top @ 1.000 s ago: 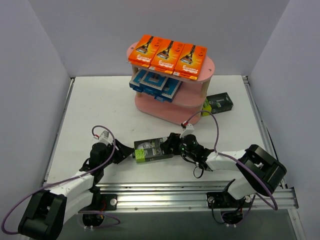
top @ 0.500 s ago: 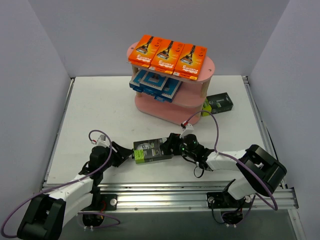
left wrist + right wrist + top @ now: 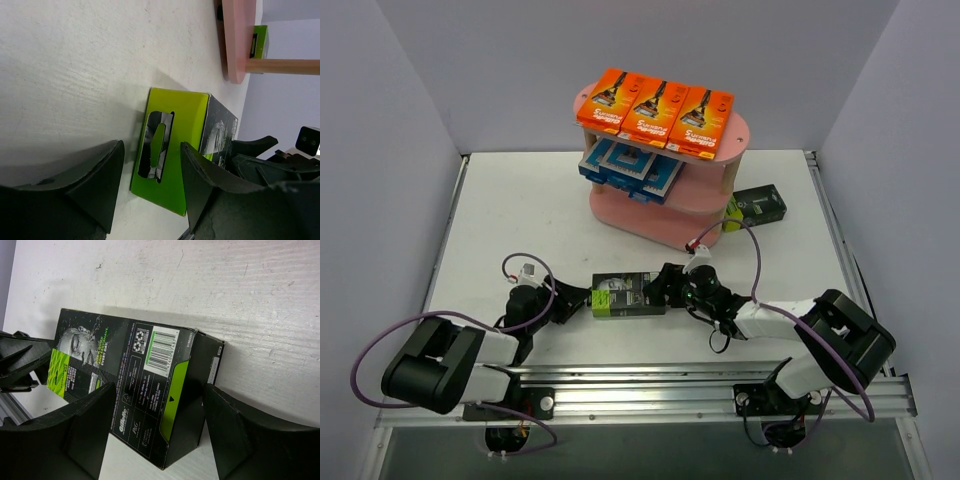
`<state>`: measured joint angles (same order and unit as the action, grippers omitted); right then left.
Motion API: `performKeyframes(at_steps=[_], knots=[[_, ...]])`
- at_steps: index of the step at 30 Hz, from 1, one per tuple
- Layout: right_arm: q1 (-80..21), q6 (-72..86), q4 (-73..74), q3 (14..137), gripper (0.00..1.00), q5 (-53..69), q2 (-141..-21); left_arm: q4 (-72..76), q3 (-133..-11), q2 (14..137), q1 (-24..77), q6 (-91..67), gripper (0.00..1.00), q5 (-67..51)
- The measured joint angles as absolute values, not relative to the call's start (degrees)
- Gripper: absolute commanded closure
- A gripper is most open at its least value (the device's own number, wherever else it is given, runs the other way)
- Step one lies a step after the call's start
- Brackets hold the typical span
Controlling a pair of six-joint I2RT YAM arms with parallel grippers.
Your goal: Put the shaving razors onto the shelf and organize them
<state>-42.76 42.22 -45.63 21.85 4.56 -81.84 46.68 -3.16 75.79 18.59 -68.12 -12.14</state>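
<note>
Pack (image 3: 628, 295) nr shelf (image 3: 650, 222); left claw (image 3: 151, 146) open at one end, right claw (image 3: 159, 387) astride other, grip unclear.

Right gripper (image 3: 160, 390) astride razor pack (image 3: 125, 370), black with lime green, lying on white table (image 3: 240, 285). Near end of pack fills gap between fingers (image 3: 75, 435), one over the broad side, one by the short end. Barcode and small print just ahead of fingertips, printed face further out. Beyond far end, out past left finger: left gripper (image 3: 27, 365), dark tips only.
</note>
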Motion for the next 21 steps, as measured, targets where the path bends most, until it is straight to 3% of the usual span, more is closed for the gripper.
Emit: performKeyframes(at_steps=[8,21], knots=[[-42.2,42.1,-45.7,21.8,0.36,5.4,-81.8,52.7,-3.0,80.9,18.6,-69.7,0.54,-12.1],[-41.5,42.1,-46.0,22.0,0.36,7.1,-82.3,62.4,-2.8,86.9,18.6,-72.4,0.53,-11.9]])
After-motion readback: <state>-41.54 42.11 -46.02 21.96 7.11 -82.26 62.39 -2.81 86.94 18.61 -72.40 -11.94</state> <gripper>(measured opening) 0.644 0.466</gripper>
